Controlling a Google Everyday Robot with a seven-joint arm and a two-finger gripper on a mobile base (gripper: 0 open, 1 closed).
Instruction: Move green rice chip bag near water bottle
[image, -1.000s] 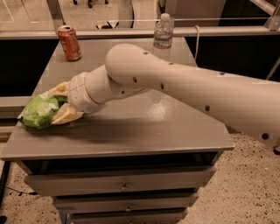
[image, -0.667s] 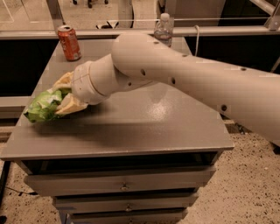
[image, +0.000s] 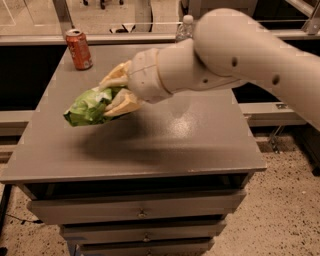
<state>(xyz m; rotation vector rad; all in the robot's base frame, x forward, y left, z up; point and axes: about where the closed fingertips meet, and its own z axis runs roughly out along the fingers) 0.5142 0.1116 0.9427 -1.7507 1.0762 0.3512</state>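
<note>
The green rice chip bag (image: 88, 106) is crinkled and lime green, held in the air above the left part of the grey table (image: 190, 140). My gripper (image: 114, 93) is shut on the bag's right end, with pale yellow fingers (image: 118, 75) above and below it. The water bottle (image: 184, 29) stands at the table's far edge, mostly hidden behind my arm; only its white cap and clear shoulder show. The bag is well left of and nearer than the bottle.
An orange-red soda can (image: 79, 49) stands at the far left of the table. My thick white arm (image: 235, 50) crosses the table's right half. Drawers (image: 142, 212) lie below the front edge. A railing runs behind the table.
My gripper has lifted the bag off the table's left edge and carried it up and to the right, toward the middle. The arm now hides most of the bottle.
</note>
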